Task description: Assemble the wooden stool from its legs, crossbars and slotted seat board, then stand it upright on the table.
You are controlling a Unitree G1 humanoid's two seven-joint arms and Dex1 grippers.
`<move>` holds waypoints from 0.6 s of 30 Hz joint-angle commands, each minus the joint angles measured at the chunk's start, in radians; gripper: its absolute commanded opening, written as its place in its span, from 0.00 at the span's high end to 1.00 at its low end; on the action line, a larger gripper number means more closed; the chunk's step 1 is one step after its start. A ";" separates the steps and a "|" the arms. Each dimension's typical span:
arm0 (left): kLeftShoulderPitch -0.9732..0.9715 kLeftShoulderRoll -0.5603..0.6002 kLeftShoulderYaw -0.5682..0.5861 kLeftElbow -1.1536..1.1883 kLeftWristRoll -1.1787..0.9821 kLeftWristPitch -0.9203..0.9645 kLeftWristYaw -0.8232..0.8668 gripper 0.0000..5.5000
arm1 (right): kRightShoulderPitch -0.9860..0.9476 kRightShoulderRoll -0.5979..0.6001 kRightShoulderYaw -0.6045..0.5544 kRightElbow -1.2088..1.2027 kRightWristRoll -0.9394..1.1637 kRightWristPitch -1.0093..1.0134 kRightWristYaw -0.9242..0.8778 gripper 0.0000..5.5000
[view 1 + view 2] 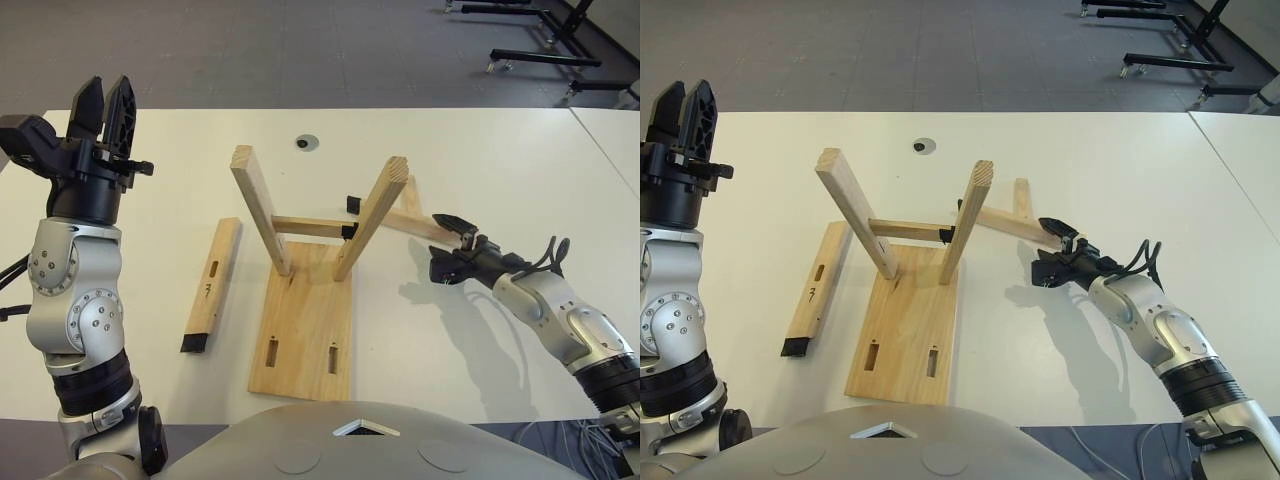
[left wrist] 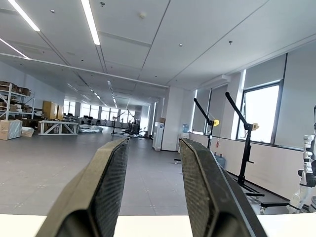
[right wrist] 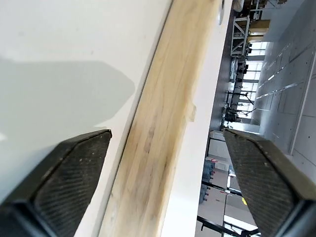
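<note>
- Centre frame: fitted legs and crossbar stand in the board.
- Loose leg at left remains; your right gripper straddles another piece, unclosed.
- Left gripper: spread, empty.

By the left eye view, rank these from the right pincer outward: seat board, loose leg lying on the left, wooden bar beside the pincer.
1. wooden bar, right at the right pincer
2. seat board, table centre
3. loose leg, far left
</note>
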 commanded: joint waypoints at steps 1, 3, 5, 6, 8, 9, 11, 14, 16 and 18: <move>-0.007 0.008 0.004 0.011 0.008 -0.012 -0.014 0.67 | -0.071 0.104 -0.138 -0.008 0.301 0.046 0.063 0.12; -0.014 0.009 0.002 0.017 0.008 -0.014 -0.018 0.67 | -0.121 0.155 -0.190 -0.019 0.423 0.096 0.093 0.05; -0.024 0.011 0.000 0.025 0.008 -0.014 -0.025 0.67 | -0.157 0.190 -0.215 -0.017 0.464 0.158 0.094 0.02; -0.028 0.013 -0.002 0.028 0.009 -0.014 -0.027 0.67 | -0.171 0.198 -0.214 -0.007 0.454 0.181 0.087 0.02; -0.039 0.014 -0.008 0.035 0.012 -0.013 -0.032 0.67 | -0.183 0.192 -0.181 0.022 0.386 0.215 0.081 0.02; -0.044 0.014 -0.011 0.038 0.013 -0.012 -0.035 0.67 | -0.175 0.184 -0.167 0.029 0.354 0.223 0.080 0.02; -0.050 0.016 -0.015 0.039 0.016 -0.009 -0.041 0.67 | -0.155 0.172 -0.162 0.040 0.305 0.246 0.069 0.02; -0.044 0.014 -0.016 0.033 0.019 -0.007 -0.045 0.67 | -0.138 0.162 -0.171 0.049 0.253 0.286 0.050 0.02; -0.042 0.012 -0.018 0.032 0.021 -0.006 -0.044 0.67 | -0.120 0.161 -0.173 0.036 0.245 0.298 0.054 0.02; -0.043 0.015 -0.015 0.029 0.020 -0.002 -0.042 0.67 | -0.074 0.159 -0.170 0.000 0.243 0.309 0.072 0.02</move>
